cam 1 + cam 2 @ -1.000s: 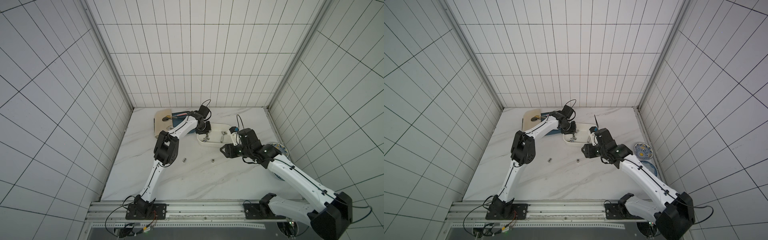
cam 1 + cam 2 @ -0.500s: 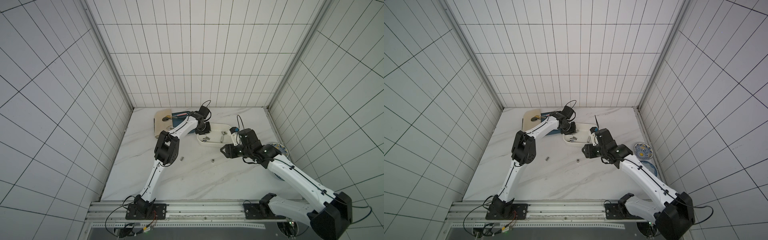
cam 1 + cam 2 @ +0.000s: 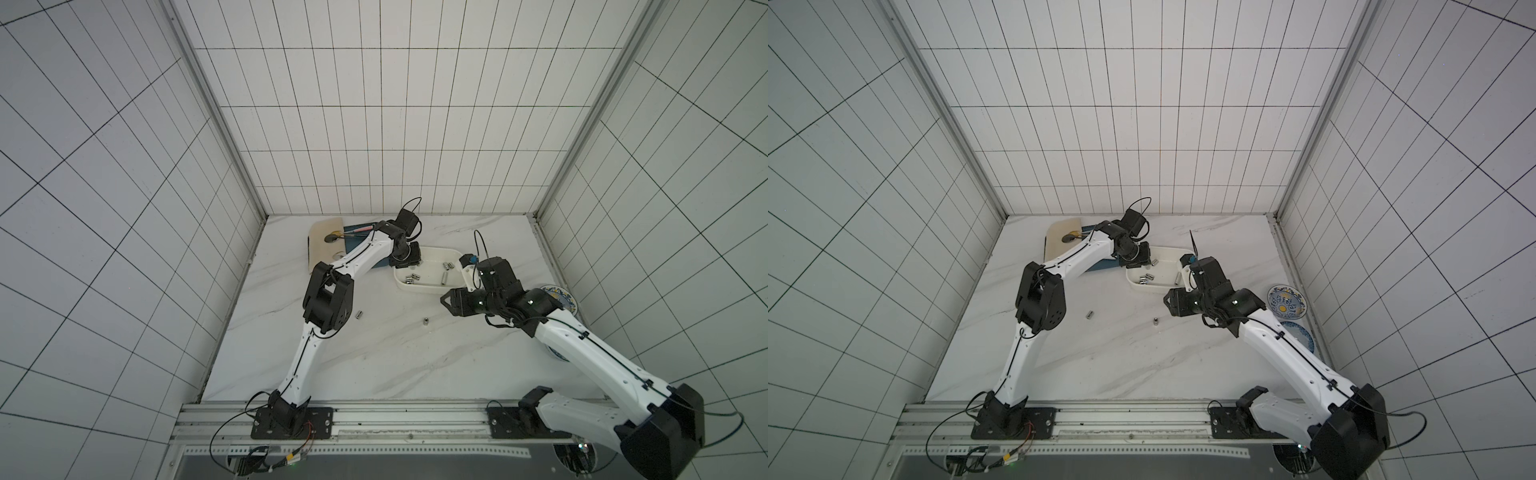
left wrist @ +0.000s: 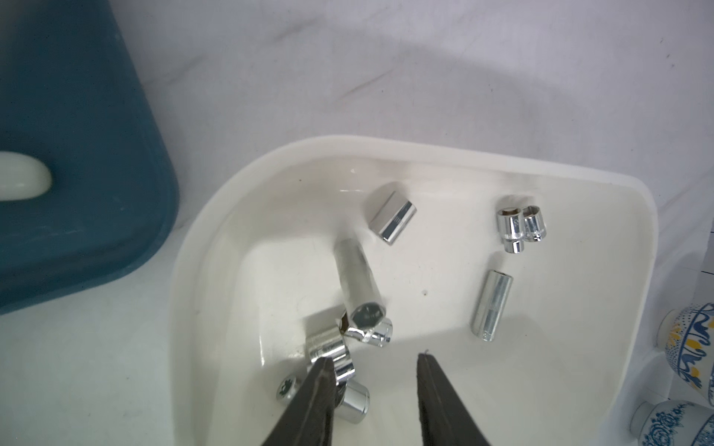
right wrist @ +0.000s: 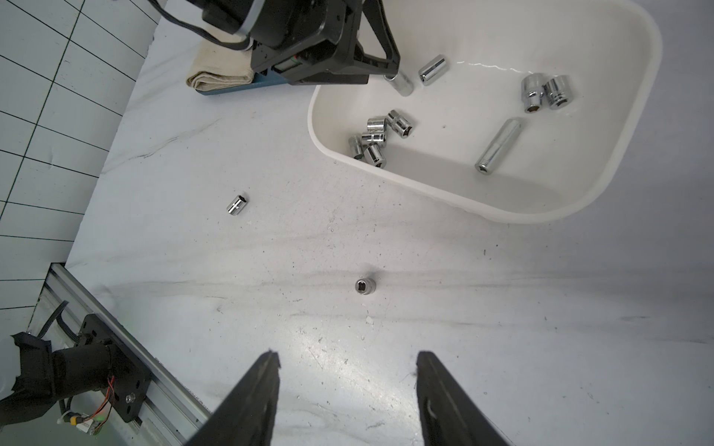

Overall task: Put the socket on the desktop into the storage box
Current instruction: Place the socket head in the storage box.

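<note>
1. The left gripper (image 4: 374,361) hangs over the far-left corner of the storage box (image 4: 386,143). Its jaws are partly open with nothing between them. A deep socket (image 4: 357,282) is falling into the box just beyond the tips, so this looks like a pose for dropping sockets in, not setting them down.
2. Other chrome sockets lie loose in the box, heaped at its near-left corner and scattered to the right. The low walls probably keep them from rolling out.
3. Two sockets remain on the worktop (image 5: 502,309), both nearer than the box. One is on its side (image 5: 237,204) to the left, by the left arm's elbow. One is upright (image 5: 365,285) near the centre.
4. The right gripper (image 5: 347,357) hovers over bare worktop, its jaws moderately wide and empty. The upright socket lies ahead of the tips to their near-left. It is roughly in line with the gap but apart from it, and is likely this arm's target.
5. The lying socket is well apart from both pairs of jaws.
</note>
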Controlling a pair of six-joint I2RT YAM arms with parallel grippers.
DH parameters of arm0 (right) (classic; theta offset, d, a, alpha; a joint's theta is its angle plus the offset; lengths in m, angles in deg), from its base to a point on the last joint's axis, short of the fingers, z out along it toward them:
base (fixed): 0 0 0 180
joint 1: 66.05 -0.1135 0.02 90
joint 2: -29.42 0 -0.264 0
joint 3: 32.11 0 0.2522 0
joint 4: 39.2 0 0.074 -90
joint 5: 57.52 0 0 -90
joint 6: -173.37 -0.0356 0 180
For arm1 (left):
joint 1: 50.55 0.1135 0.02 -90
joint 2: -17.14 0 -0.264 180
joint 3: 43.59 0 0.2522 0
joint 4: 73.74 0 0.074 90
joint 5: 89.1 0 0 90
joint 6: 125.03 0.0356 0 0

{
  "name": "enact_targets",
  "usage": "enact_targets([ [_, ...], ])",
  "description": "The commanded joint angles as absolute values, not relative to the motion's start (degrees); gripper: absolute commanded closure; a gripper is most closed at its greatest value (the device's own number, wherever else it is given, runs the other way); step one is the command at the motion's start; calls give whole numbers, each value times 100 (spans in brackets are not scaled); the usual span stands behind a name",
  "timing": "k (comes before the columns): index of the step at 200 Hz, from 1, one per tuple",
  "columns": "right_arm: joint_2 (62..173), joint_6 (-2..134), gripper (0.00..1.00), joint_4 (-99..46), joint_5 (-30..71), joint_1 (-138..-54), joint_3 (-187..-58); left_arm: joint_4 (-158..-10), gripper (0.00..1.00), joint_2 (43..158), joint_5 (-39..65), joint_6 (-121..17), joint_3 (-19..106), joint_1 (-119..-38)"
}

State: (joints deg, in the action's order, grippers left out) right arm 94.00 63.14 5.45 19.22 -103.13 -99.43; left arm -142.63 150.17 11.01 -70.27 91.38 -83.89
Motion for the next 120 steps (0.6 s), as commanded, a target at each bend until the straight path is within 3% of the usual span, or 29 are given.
enact_targets([
  [1, 9358, 6254, 40, 497, 1830, -10268, -9878, -14212, 56, 14526, 842, -6909, 8895, -8409],
  [53, 9402, 6250, 40, 488, 1688, -10295, -9974, -14093, 47, 13557, 366, -6873, 7705, -8245],
  [120, 9590, 6260, 40, 398, 1726, -10623, -10121, -13816, 46, 12221, 95, -6926, 5998, -7653],
])
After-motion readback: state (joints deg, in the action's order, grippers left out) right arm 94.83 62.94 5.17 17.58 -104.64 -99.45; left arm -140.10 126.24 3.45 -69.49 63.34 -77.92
